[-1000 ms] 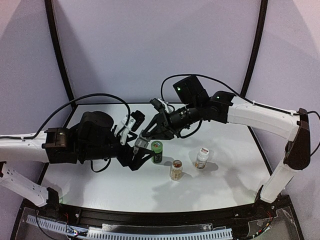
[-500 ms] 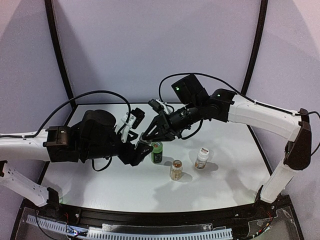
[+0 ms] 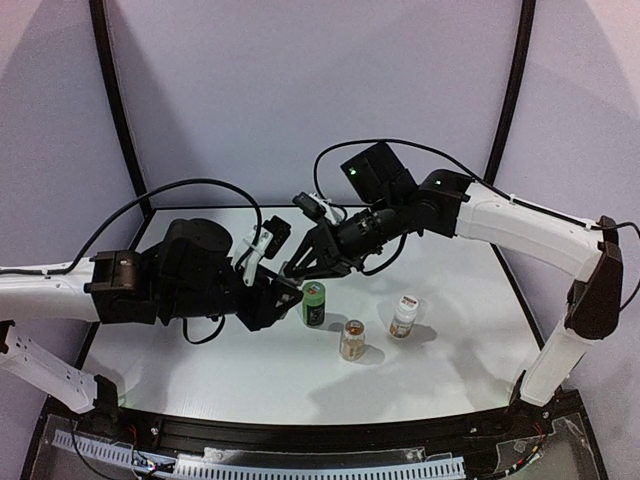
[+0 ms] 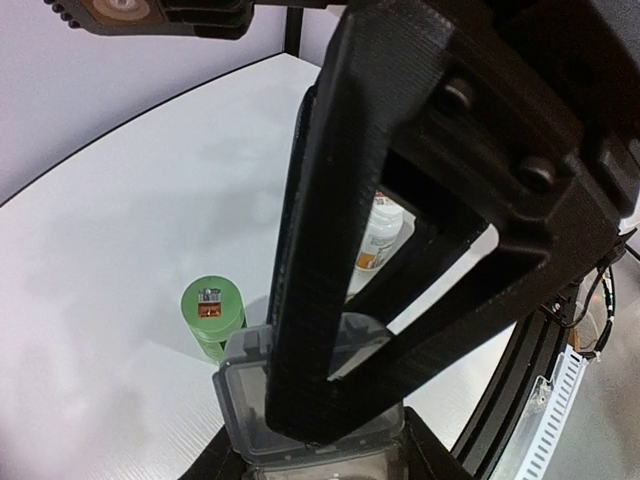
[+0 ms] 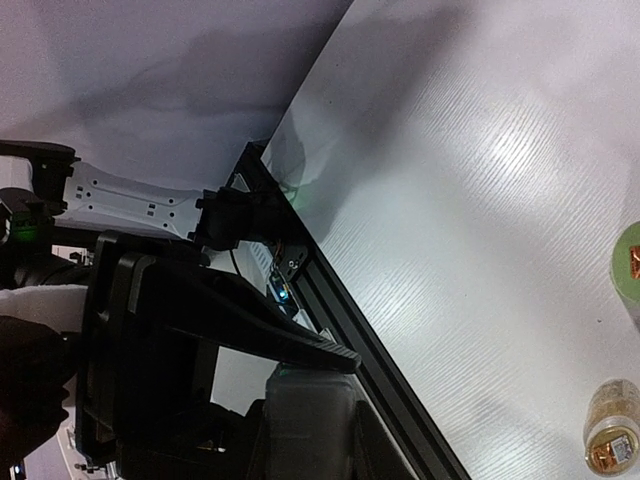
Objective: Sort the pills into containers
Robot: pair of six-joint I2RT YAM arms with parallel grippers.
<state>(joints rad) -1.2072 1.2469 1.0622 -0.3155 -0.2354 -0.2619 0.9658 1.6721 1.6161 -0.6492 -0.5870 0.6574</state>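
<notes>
From above, both arms meet over the white table (image 3: pixel 200 365), the left gripper (image 3: pixel 283 297) and right gripper (image 3: pixel 297 272) nose to nose just left of the green bottle (image 3: pixel 314 303). I can't pick out the pill box between them. The amber bottle (image 3: pixel 352 340) and white bottle (image 3: pixel 404 316) stand further right. On my left wrist view, the grey pill box (image 4: pixel 248 375) sits low, with the left fingers closed in against both its sides. On the right wrist view, the right gripper is nipped narrowly onto the box's near end, holding it above the table.

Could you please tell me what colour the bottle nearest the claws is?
The bottle is green, seen best in the left wrist view.
</notes>
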